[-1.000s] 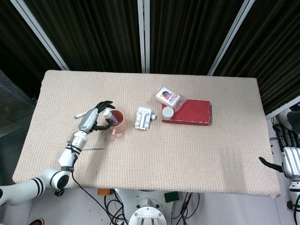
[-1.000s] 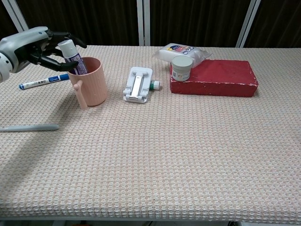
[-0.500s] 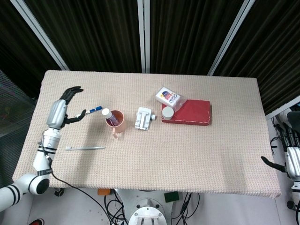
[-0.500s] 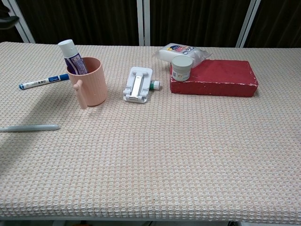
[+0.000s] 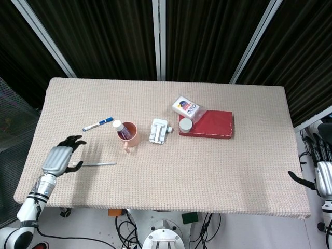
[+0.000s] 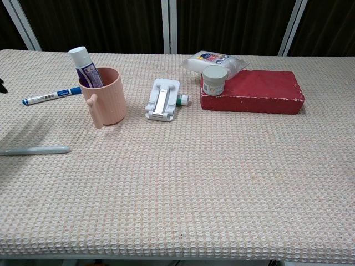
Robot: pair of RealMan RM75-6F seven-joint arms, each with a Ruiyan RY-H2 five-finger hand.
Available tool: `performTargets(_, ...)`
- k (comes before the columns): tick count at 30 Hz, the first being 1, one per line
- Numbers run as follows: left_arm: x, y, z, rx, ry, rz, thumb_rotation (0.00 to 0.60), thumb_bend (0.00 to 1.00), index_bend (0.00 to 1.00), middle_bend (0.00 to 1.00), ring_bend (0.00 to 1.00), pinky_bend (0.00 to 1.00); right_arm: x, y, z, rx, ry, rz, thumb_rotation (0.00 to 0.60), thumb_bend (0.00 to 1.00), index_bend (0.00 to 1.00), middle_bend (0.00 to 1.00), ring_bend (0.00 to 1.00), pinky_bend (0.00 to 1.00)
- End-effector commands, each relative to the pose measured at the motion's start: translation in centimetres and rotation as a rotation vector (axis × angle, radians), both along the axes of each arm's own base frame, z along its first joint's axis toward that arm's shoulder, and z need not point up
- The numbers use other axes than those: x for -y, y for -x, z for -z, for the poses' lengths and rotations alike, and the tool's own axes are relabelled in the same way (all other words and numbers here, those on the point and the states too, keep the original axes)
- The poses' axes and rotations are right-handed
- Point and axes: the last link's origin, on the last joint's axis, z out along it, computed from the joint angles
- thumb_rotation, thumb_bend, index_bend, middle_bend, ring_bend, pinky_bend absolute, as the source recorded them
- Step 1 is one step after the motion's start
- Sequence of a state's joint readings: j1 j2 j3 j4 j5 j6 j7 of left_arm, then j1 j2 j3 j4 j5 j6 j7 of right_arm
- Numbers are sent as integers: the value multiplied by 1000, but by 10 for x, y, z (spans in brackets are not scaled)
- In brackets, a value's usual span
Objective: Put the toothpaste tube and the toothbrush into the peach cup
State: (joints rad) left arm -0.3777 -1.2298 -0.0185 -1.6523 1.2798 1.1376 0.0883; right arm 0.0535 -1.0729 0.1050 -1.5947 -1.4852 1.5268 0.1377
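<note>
Toothpaste tube point(image 5: 119, 125) upright in peach cup point(image 5: 129, 134). Toothbrush point(image 5: 96, 164) flat on counter point(image 5: 207, 171), cup's 8 o'clock. Left robot hand point(image 5: 59, 157) beside toothbrush end, fingers spread, empty. Right robot hand point(image 5: 320, 174) empty, fingers apart.

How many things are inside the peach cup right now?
1. Only the toothpaste tube stands in the peach cup, leaning toward its far-left rim. The toothbrush lies on the table in front of the cup, to its left. The cup's bottom is not fully visible.

Blue-capped marker point(image 6: 51, 96) lies flat; white jar point(image 6: 214, 81) touches red block point(image 6: 260, 92).
</note>
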Motion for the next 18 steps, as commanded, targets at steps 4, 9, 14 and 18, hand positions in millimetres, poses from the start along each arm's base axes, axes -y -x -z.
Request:
performTargets(4, 5, -11, 35, 0, 2, 45, 600, 303, 257, 111, 65, 209, -1, -2, 1, -3, -9, -4, 600, 226, 0, 0, 0, 0)
performTargets(9, -2, -19, 54, -22, 18, 63, 600, 303, 283, 122, 65, 209, -1, 0, 0, -2, -11, 5, 600, 226, 0, 0, 0, 0)
performTargets(14, -7, -30, 69, -30, 51, 80, 600, 303, 321, 122, 66, 209, 0, 2, 1, -3, -14, 11, 600, 226, 0, 0, 0, 0)
performTargets(18, -7, -35, 76, -24, 68, 86, 600, 303, 334, 121, 66, 209, 0, 4, 2, -6, -17, 17, 600, 226, 0, 0, 0, 0)
